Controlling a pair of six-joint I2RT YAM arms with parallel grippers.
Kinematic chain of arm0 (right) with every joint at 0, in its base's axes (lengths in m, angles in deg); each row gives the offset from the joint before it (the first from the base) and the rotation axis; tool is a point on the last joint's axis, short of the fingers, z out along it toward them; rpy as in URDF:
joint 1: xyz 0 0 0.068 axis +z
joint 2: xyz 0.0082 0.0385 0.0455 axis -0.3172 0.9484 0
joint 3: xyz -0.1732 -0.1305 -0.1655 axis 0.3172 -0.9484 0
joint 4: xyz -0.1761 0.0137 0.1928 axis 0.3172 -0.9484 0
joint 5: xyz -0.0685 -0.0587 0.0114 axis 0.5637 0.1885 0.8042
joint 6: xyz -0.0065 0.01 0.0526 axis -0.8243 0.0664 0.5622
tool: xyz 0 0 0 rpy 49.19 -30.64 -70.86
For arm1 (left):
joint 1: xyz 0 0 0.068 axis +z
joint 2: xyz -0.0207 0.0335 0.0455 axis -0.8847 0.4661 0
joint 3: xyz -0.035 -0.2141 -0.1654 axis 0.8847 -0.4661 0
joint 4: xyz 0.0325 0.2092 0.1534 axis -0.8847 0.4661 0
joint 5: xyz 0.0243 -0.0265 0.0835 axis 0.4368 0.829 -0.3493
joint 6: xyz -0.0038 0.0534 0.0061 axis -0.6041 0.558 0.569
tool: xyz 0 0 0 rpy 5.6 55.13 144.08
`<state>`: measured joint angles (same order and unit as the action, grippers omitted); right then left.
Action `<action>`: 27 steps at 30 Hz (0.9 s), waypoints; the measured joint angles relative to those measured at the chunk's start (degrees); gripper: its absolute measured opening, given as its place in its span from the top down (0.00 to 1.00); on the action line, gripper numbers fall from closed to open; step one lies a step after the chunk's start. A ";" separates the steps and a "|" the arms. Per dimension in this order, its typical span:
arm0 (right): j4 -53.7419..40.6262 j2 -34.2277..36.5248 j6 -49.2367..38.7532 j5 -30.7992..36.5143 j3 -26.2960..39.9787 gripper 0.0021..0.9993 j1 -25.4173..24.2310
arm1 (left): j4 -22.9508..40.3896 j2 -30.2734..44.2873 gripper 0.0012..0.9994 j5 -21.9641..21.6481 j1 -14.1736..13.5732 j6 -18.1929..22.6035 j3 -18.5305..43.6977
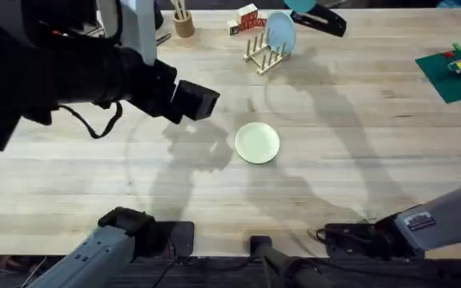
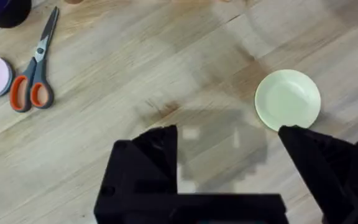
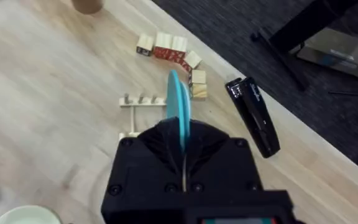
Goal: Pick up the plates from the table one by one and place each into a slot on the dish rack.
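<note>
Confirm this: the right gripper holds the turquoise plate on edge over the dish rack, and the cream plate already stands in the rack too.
Not quite. The cream plate lies flat on the table, as the overhead view shows. The rest holds: the right gripper pinches the turquoise plate on edge over the dish rack.

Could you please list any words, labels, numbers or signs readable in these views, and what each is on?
None can be read.
White label on the right arm: print too small to read.
Red and white wooden blocks behind the dish rack: markings blurred, unreadable.
</note>
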<state>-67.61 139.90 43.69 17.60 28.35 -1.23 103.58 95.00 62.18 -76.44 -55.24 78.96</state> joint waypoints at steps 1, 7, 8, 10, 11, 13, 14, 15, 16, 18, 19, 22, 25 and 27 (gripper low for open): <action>0.41 0.80 -0.05 0.05 0.38 0.97 -0.15 | 0.00 0.00 0.00 -0.01 0.00 0.00 0.00; 1.39 3.16 -0.21 0.08 0.77 0.97 -0.79 | -0.02 -0.02 0.00 -0.01 0.00 0.00 0.00; 1.41 3.20 -0.21 0.08 0.77 0.97 -0.80 | -0.02 -0.02 0.01 -0.01 0.00 0.00 0.00; 1.43 3.20 -0.21 0.08 0.81 0.97 -0.84 | -0.02 0.00 0.01 -0.01 0.00 0.01 0.00; 1.46 3.20 -0.19 0.08 0.90 0.97 -0.84 | 0.00 0.00 0.01 -0.01 0.00 0.00 0.00; 1.24 3.20 -0.04 0.06 0.96 0.97 -0.84 | 0.00 -0.02 0.01 -0.01 0.00 0.00 0.00; 0.89 3.20 0.12 0.05 0.99 0.97 -0.84 | -0.02 -0.02 0.01 -0.01 0.00 0.00 0.00; 0.23 3.20 0.27 0.05 0.99 0.97 -0.84 | -0.02 -0.02 0.01 -0.01 0.00 0.00 0.00; -0.46 3.21 0.32 0.05 0.99 0.97 -0.84 | -0.01 -0.02 0.01 -0.01 0.00 0.01 0.00; -1.55 3.54 0.51 0.05 1.01 0.97 -0.84 | 0.00 0.00 0.01 -0.03 0.00 0.00 0.00; -1.73 3.88 0.51 0.05 1.09 0.97 -0.82 | -0.01 0.00 0.00 -0.01 0.00 0.00 0.00; -1.73 5.43 0.53 0.03 1.12 0.97 -0.82 | -0.01 -0.01 0.01 -0.03 0.00 0.00 0.00; -1.64 7.06 0.53 -0.39 1.12 0.97 -0.82 | 0.00 -0.01 0.00 -0.03 0.00 0.01 0.00; -1.36 7.86 0.53 -0.76 1.12 0.97 -0.82 | -0.02 -0.02 0.00 -0.03 0.00 0.00 0.00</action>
<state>-68.96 147.76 44.23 16.84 29.46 -2.05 103.56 94.97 62.15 -76.44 -55.24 78.96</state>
